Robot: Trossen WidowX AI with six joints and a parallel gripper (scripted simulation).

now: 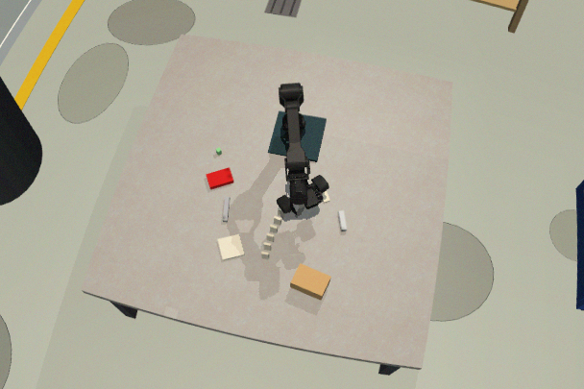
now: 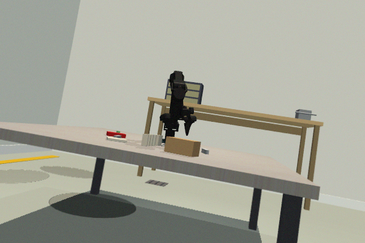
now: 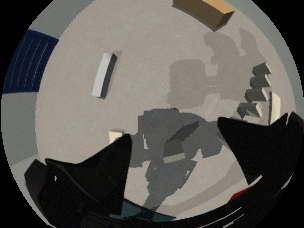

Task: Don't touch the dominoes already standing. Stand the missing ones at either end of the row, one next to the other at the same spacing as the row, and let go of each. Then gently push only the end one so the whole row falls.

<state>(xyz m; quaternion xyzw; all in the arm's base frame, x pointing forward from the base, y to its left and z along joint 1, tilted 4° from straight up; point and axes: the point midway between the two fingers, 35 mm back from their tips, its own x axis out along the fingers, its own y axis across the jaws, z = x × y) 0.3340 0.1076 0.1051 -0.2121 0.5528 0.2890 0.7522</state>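
A slanting row of cream dominoes (image 1: 270,237) (image 2: 151,140) (image 3: 256,95) stands upright on the table; its end nearest the arm is partly hidden by a finger in the wrist view. A separate domino (image 3: 174,158) stands upright in the arm's shadow, seen between and below the fingertips; the arm hides it in the top view. Another domino (image 1: 326,197) (image 3: 116,134) lies flat, partly covered by the gripper. My gripper (image 1: 302,208) (image 3: 176,130) is wide open and empty, above the table beside the row's near end.
An orange box (image 1: 310,280) (image 2: 182,146) (image 3: 205,11) is beyond the row. A pale bar (image 1: 342,221) (image 2: 205,151) (image 3: 104,75) lies left. A cream pad (image 1: 231,247), grey bar (image 1: 226,209), red block (image 1: 220,178) and small green object (image 1: 219,151) are right.
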